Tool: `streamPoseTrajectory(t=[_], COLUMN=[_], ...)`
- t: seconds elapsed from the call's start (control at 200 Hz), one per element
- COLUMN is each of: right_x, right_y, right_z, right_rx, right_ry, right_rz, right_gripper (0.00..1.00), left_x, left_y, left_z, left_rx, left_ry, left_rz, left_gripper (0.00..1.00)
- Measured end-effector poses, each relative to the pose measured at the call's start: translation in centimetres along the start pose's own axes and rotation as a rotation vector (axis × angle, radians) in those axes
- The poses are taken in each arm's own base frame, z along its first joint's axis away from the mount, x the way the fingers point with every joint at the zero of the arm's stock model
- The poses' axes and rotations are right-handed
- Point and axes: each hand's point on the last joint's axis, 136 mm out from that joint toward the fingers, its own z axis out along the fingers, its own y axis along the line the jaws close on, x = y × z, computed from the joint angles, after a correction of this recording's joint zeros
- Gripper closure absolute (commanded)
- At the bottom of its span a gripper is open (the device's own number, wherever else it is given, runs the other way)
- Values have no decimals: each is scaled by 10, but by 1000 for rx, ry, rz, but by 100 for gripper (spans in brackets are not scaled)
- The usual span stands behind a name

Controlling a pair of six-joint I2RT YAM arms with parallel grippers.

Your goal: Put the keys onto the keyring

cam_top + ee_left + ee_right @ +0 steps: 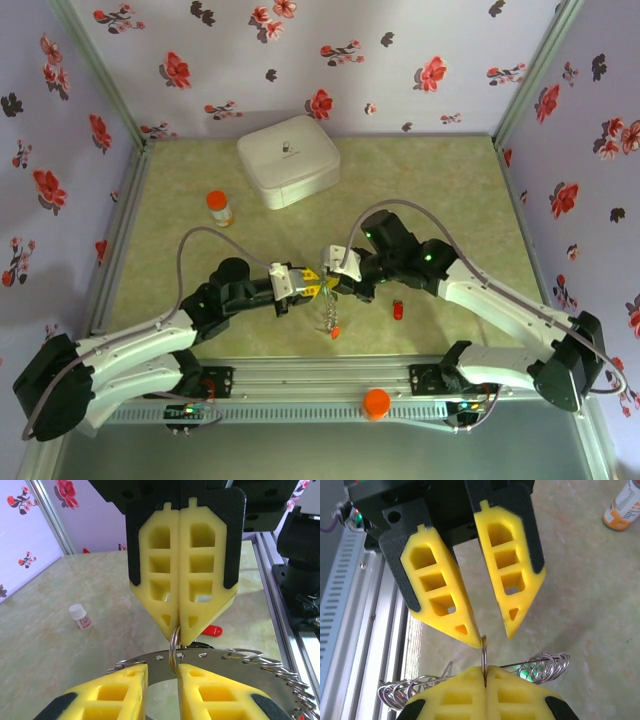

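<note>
While the right gripper [180, 636] presses its yellow fingers together on a thin loop [484, 652], the left gripper [492, 634] meets it tip to tip, jaws slightly spread, one fingertip touching that loop. The coiled keyring [547, 665] hangs at the fingertips, right of the pill bottle [219, 207] and nearer the arm bases. A red key [399, 310] lies farther right of the bottle.

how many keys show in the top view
2: a red key lying on the table right of the right gripper, and an orange-red key hanging just below the left gripper. Others may be hidden.
</note>
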Motion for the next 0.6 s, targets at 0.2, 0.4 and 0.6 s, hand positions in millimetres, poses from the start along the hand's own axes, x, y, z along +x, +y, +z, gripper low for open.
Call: streamPoseTrajectory(t=[0.2,0.4,0.6], right_x=[0,1,0], right_y=[0,-1,-6], right_z=[5,12,9], right_rx=[-2,-7,10], right_ry=[84,132,96], right_rz=[-58,-93,-69], right_gripper=[100,100,74], left_x=[3,5,3], left_y=[-1,-2,-3], left_z=[1,2,2], left_rx=[13,24,26], left_ry=[39,47,40], left_rz=[3,11,18], left_gripper=[80,92,100])
